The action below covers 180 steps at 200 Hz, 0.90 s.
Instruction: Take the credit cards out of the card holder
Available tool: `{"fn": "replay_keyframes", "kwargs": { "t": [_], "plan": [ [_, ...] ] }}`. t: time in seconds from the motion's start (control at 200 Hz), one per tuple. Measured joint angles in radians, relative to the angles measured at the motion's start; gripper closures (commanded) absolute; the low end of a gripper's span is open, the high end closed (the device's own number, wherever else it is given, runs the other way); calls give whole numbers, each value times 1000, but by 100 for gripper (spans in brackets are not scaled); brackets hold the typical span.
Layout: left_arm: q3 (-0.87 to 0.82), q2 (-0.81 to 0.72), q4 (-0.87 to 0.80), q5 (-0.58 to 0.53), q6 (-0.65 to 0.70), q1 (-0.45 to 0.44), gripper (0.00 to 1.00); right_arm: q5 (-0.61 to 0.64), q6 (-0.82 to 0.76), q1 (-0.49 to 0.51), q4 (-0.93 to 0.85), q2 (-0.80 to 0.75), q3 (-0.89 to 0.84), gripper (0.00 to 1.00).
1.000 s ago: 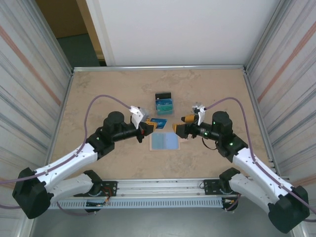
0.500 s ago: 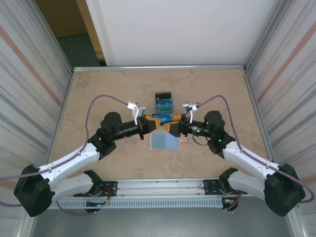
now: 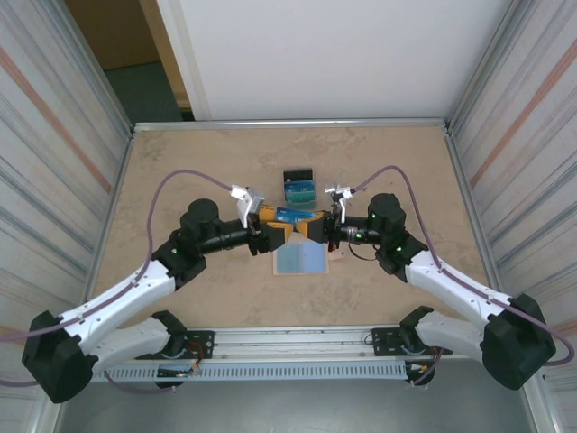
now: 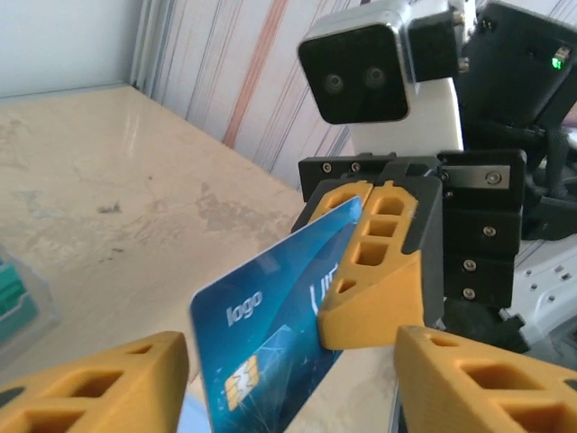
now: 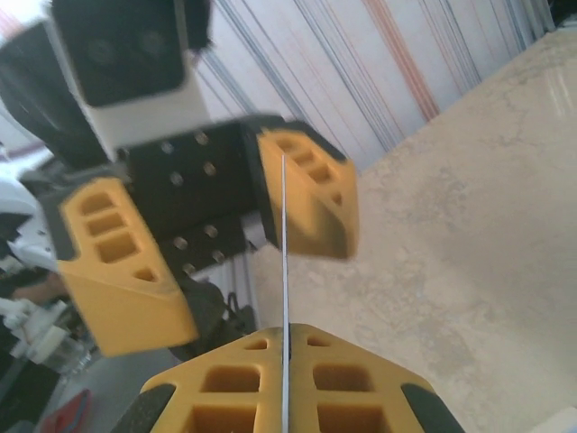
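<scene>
The word "logo" is printed in white lower-case letters on the blue credit card (image 4: 270,334), above its gold chip. Larger pale letters are seen further right on the card, but they are partly hidden and cannot be read.

Table (image 3: 180,171) bears card holder (image 3: 300,260), credit cards (image 3: 300,190)

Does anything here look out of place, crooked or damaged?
Nothing looks damaged or spilled. The one unusual thing: the blue card hangs tilted in mid-air, pinched at one end by the right end effector, with the open left end effector around its other end.
</scene>
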Motion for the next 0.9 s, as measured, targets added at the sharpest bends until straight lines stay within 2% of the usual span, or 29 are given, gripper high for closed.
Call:
{"fn": "replay_keyframes", "kwargs": {
  "t": [0.13, 0.241, 0.406, 0.521, 0.626, 0.702, 0.797, 0.857, 0.902],
  "plan": [
    [140, -3, -209, -8, 163, 0, 39, -15, -107, 2, -190, -5, 73, 100],
    [272, 52, -369, 6, 301, 0, 42, -39, -177, 2, -309, -5, 117, 100],
    [409, 187, -563, 66, 451, 0, 61, -63, -240, 3, -410, -6, 141, 100],
    [446, 257, -650, 114, 523, 0, 69, -65, -259, 6, -447, -8, 141, 100],
    [457, 285, -698, 154, 563, 0, 72, -66, -267, 7, -465, -14, 141, 100],
    [459, 290, -716, 181, 579, 0, 100, -65, -270, 7, -474, -15, 141, 100],
    [465, 294, -732, 209, 600, 0, 100, -59, -287, 7, -481, -16, 141, 100],
    [469, 298, -737, 219, 607, 3, 100, -55, -293, 7, -481, -17, 141, 84],
    [471, 304, -735, 220, 616, 3, 100, -46, -293, 7, -484, -17, 141, 62]
  ]
}}
